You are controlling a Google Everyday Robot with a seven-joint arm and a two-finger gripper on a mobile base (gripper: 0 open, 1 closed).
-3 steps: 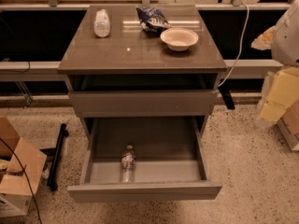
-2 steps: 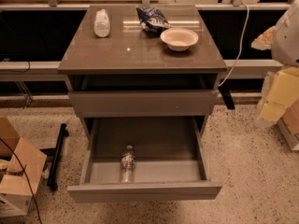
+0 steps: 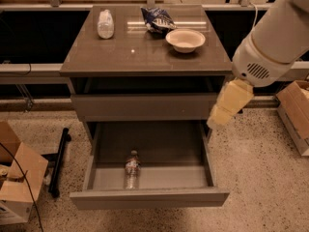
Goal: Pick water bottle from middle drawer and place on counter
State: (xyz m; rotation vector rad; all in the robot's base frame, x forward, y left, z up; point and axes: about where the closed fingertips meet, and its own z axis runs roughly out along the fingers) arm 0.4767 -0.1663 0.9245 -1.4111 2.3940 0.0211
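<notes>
The water bottle (image 3: 131,169), clear with a dark label band, lies on the floor of the open middle drawer (image 3: 149,197), near its front and left of centre. The counter (image 3: 145,54) is the glossy top slab of the cabinet. My gripper (image 3: 227,106), a cream-coloured piece below the white arm, hangs at the right side of the cabinet, level with the shut upper drawer front. It is above and to the right of the bottle and apart from it, holding nothing that I can see.
On the counter stand a squat white bottle (image 3: 105,23), a blue snack bag (image 3: 157,19) and a white bowl (image 3: 185,39). Cardboard boxes sit on the floor at left (image 3: 17,190) and right (image 3: 295,114). A black bar (image 3: 58,161) lies left of the drawer.
My arm and gripper have moved left, from beside the cabinet to its right front corner. The bottle and the drawer have not moved.
</notes>
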